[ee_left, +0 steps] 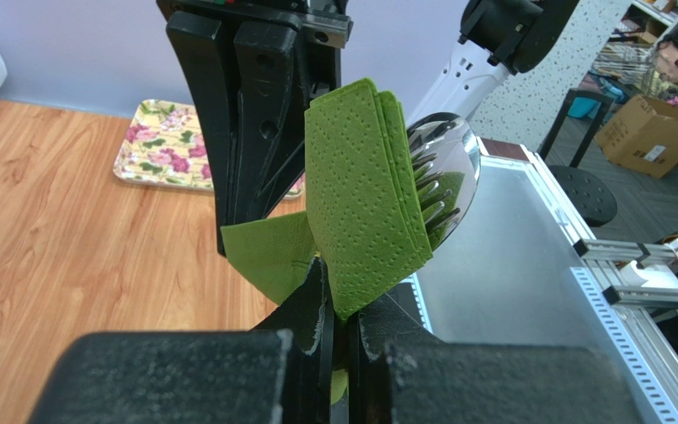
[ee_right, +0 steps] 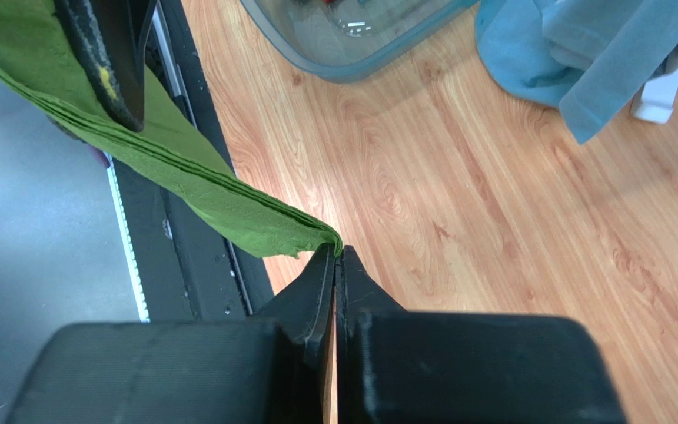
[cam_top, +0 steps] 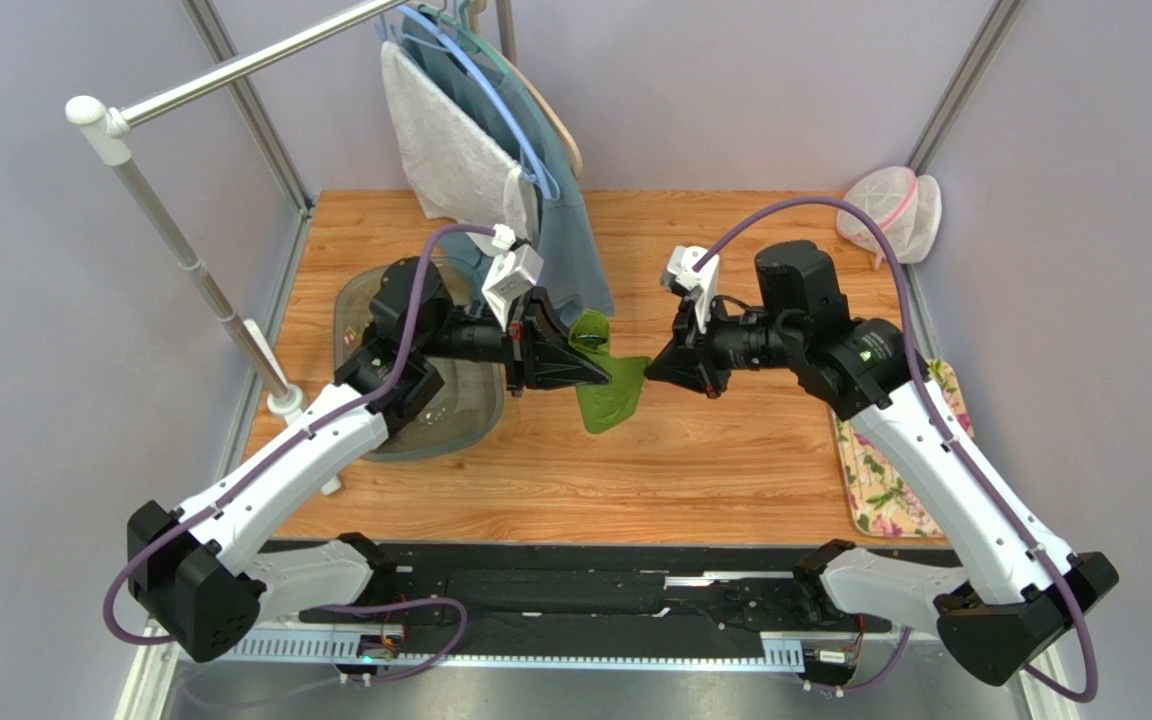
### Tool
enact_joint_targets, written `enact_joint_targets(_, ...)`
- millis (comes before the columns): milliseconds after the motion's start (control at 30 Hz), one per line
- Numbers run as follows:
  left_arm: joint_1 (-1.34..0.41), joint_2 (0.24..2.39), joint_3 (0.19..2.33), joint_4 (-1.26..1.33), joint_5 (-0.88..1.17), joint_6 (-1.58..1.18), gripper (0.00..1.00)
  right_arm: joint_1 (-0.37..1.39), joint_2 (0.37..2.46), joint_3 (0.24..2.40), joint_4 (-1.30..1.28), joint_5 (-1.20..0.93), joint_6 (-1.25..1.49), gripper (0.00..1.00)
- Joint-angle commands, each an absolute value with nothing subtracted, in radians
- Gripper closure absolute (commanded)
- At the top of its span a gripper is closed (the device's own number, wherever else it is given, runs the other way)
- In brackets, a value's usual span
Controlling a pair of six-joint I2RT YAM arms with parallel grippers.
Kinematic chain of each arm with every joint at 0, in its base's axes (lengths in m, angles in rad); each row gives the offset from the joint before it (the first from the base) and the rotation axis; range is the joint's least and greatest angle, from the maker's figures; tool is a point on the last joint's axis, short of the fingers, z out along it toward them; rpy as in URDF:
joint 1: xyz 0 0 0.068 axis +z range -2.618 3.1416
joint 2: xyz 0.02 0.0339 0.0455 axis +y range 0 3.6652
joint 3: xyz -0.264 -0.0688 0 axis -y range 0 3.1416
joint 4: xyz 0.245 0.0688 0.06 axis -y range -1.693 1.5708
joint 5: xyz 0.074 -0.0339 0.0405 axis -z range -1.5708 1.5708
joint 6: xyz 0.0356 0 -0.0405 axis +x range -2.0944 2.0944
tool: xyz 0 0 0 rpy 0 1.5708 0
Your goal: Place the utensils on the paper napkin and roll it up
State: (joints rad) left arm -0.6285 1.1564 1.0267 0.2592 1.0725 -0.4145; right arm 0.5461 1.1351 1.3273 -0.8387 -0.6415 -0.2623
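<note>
We find a wooden table (cam_top: pixel 687 480) between grey walls (cam_top: pixel 26 375). The tub (cam_top: pixel 455 428) stands at left, contents unclear. The left gripper (ee_left: pixel 338 296) and right gripper (ee_right: pixel 337 265) are both clamped on the napkin (cam_top: pixel 615 387), which is held above the table with the utensils (ee_left: pixel 447 163) in its folds.

No legible text, brand, number or sign in any view. On the cardboard box (ee_left: pixel 648 132) off past the table, a pale sticker (ee_left: pixel 652 152), too small and blurred to read.
</note>
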Motion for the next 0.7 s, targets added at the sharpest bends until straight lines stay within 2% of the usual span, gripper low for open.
enact_joint_targets(0, -0.644, 1.121, 1.100, 0.327, 1.111, -0.403, 1.00, 0.543, 1.153, 1.315, -0.694, -0.698, -0.219, 1.00)
enact_joint_targets(667, -0.703, 1.204, 1.155, 0.459, 1.040, -0.449, 1.00, 0.686, 1.220, 1.286, -0.428, -0.796, -0.011, 1.00)
